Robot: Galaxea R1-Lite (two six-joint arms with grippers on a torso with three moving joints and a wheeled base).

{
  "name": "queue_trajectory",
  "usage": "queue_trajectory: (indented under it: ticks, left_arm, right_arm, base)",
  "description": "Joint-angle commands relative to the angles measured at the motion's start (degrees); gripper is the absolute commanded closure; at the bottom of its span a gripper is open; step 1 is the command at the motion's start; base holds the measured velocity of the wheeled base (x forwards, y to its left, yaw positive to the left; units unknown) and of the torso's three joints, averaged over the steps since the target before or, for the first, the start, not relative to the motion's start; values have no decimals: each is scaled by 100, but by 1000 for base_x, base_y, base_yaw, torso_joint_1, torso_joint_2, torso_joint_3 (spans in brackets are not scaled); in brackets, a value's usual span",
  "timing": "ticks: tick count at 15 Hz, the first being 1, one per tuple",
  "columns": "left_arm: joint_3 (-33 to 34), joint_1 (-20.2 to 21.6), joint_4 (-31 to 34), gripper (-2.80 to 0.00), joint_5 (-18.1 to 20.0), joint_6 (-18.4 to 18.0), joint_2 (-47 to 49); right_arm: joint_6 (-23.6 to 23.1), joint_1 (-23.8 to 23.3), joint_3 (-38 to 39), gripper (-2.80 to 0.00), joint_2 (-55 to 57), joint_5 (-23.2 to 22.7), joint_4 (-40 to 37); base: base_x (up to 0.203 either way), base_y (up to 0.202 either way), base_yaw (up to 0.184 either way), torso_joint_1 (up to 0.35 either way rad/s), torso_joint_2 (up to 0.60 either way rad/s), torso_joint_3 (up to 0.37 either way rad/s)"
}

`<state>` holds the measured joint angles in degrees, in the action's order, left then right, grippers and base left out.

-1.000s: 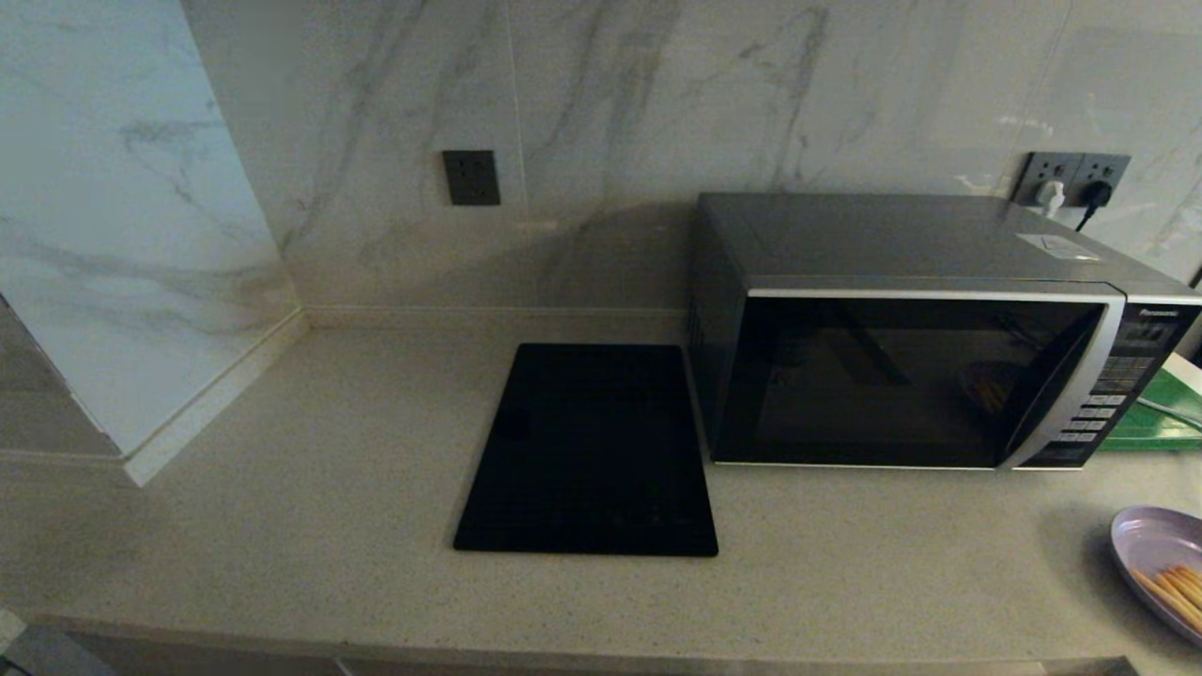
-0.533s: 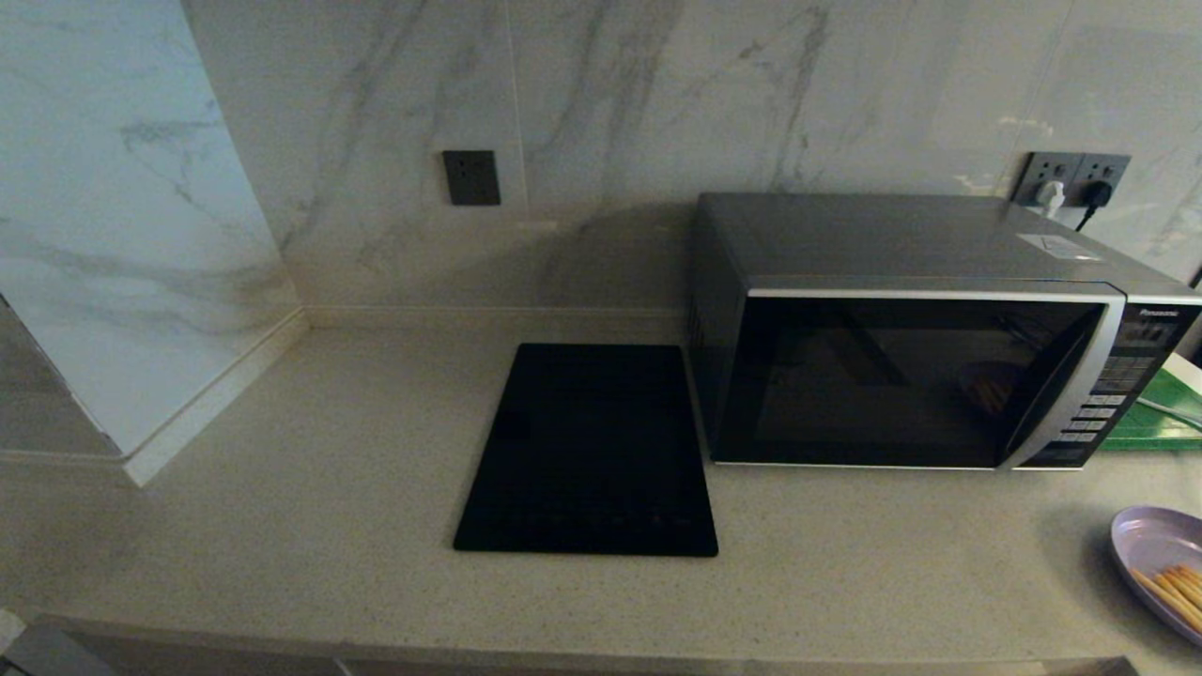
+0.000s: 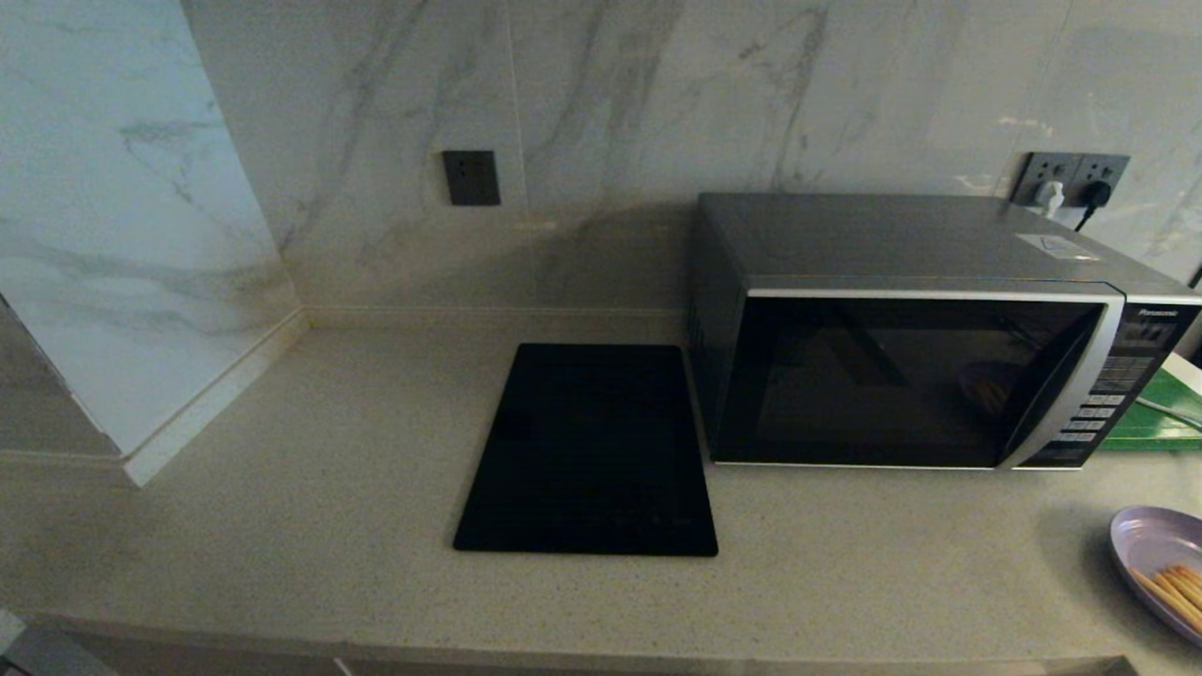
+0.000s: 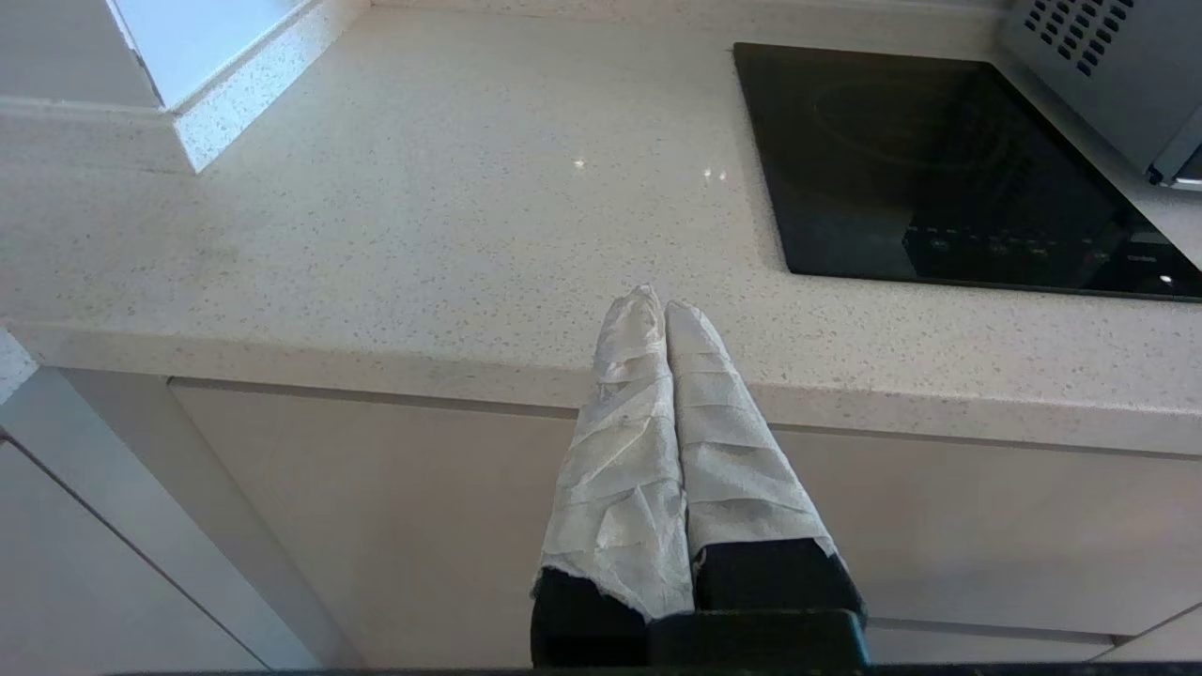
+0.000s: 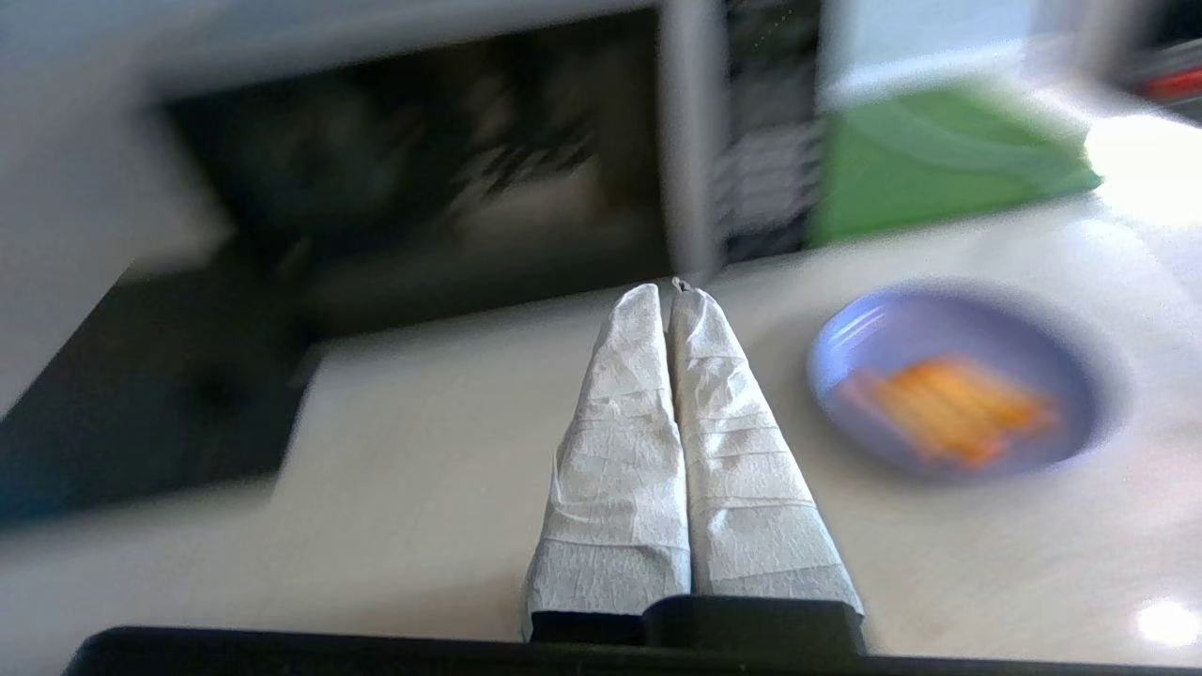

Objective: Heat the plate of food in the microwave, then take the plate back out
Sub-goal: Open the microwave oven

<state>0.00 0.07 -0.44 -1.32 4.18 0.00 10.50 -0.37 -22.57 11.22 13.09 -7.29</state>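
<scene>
The dark grey Panasonic microwave (image 3: 930, 376) stands at the back right of the counter with its black glass door closed; it also fills the far part of the right wrist view (image 5: 423, 160). The pale lilac plate of food (image 3: 1160, 563) lies at the counter's right edge, orange-tan sticks on it, partly cut off; the right wrist view shows the whole plate of food (image 5: 953, 385). My right gripper (image 5: 669, 299), fingers wrapped in white, is shut and empty above the counter, beside the plate and short of the microwave. My left gripper (image 4: 655, 302) is shut and empty, at the counter's front edge.
A flat black slab (image 3: 592, 451) lies on the counter (image 3: 329, 488) just left of the microwave. A green box (image 3: 1160, 413) sits right of the microwave. Marble wall tiles carry a dark socket (image 3: 471, 177) and plugged outlets (image 3: 1071, 183). A wall ledge juts out at the left.
In the head view nothing on the counter has moved; only the reflections in the microwave's glass door shift slightly.
</scene>
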Motion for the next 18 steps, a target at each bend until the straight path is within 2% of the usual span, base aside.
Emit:
queue_trajectory:
  ticks: [1, 4, 7, 10, 16, 18]
  left_arm:
    - [0, 1, 0, 0, 0, 4, 2]
    - [0, 1, 0, 0, 0, 4, 0]
    - [0, 1, 0, 0, 0, 4, 3]
    - [0, 1, 0, 0, 0, 4, 9]
    - [0, 1, 0, 0, 0, 12, 0]
    - [0, 1, 0, 0, 0, 4, 4]
  right_arm:
    - [0, -23, -496, 0, 1371, 729, 584]
    - [-109, -42, -999, 0, 2658, 1486, 1215]
    - [-589, -44, -1662, 0, 3593, 2162, 1398]
    - [-712, -42, -2036, 0, 4299, 2283, 1435]
    - [-561, -44, -1690, 0, 4594, 2269, 1467]
    - [-497, -50, -1654, 0, 4586, 2045, 1462]
  base:
    - [0, 0, 0, 0, 0, 0]
    - [0, 0, 0, 0, 0, 0]
    - [0, 0, 0, 0, 0, 0]
    - [0, 0, 0, 0, 0, 0]
    - [0, 0, 0, 0, 0, 0]
    - [0, 0, 0, 0, 0, 0]
